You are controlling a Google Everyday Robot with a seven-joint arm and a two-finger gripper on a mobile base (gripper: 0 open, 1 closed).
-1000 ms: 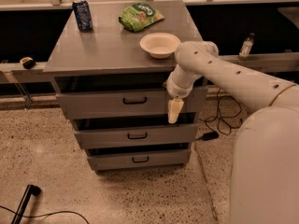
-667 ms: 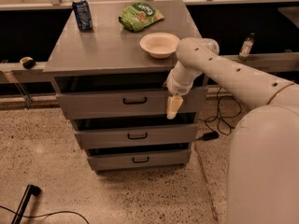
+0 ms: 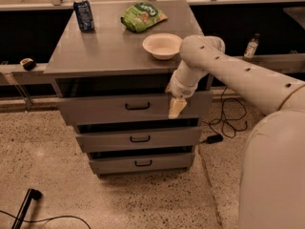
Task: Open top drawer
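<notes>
The top drawer [image 3: 105, 109] is the tallest grey front of three in a grey cabinet, with a small black bar handle [image 3: 137, 106] at its centre. A dark gap shows above its front panel. My gripper [image 3: 176, 108], tan and pointing down, hangs in front of the right part of that panel, to the right of the handle and about level with it. My white arm [image 3: 228, 73] reaches in from the right, past the cabinet's front right corner.
On the cabinet top [image 3: 95, 46] stand a blue can [image 3: 84, 14], a green snack bag [image 3: 143, 15] and a white bowl [image 3: 162, 45]. Two shallower drawers [image 3: 138, 138] sit below. Black cables [image 3: 228, 120] lie on the floor to the right. A bottle [image 3: 251, 46] stands behind.
My gripper has risen a little and edged left along the top drawer's front, towards the handle. The drawer front has come out slightly.
</notes>
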